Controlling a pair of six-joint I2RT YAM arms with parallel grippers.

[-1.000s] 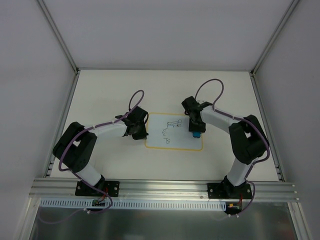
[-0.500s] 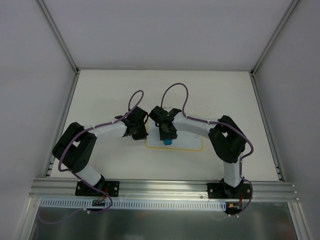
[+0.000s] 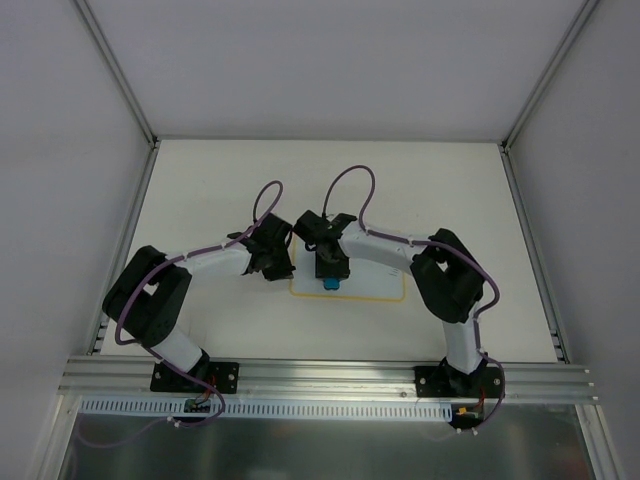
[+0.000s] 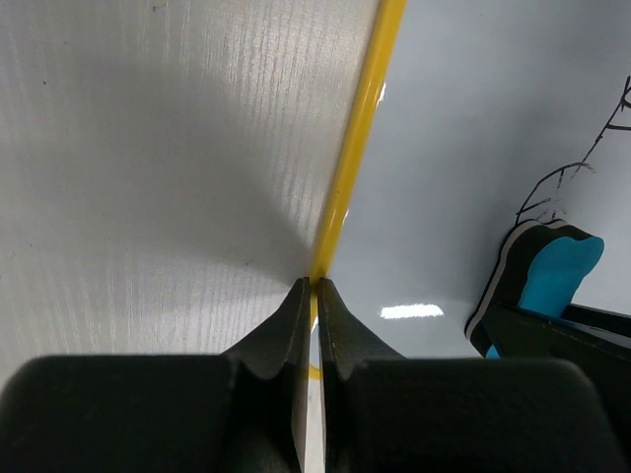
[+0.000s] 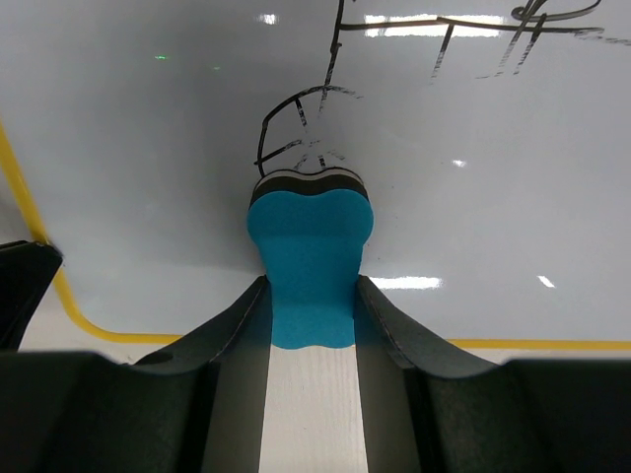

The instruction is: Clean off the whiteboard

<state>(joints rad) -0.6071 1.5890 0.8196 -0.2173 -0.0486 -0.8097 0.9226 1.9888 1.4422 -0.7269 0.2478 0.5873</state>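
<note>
White walls close in a pale table (image 3: 200, 180), and the whiteboard (image 3: 375, 285) lies flat near its middle, between the two arms and partly hidden under the right one in the overhead view. The left gripper (image 4: 314, 286) has its fingers pressed together with nothing between them, their tips set down on the yellow border (image 4: 360, 128) along the board's left edge. The right gripper (image 5: 311, 286) reaches in over the near left part of the board, its fingers clamped on the sides of a blue eraser (image 5: 311, 256). The eraser's dark and white layered end rests against the board surface, just inside the rounded near corner. A black sketch (image 5: 296, 128) shows on the board: a curved line with short strokes sits right beyond the eraser's tip, and straighter lines run across the far part of the right wrist view. From the left wrist, the eraser appears at the right, near thin black marks.
</note>
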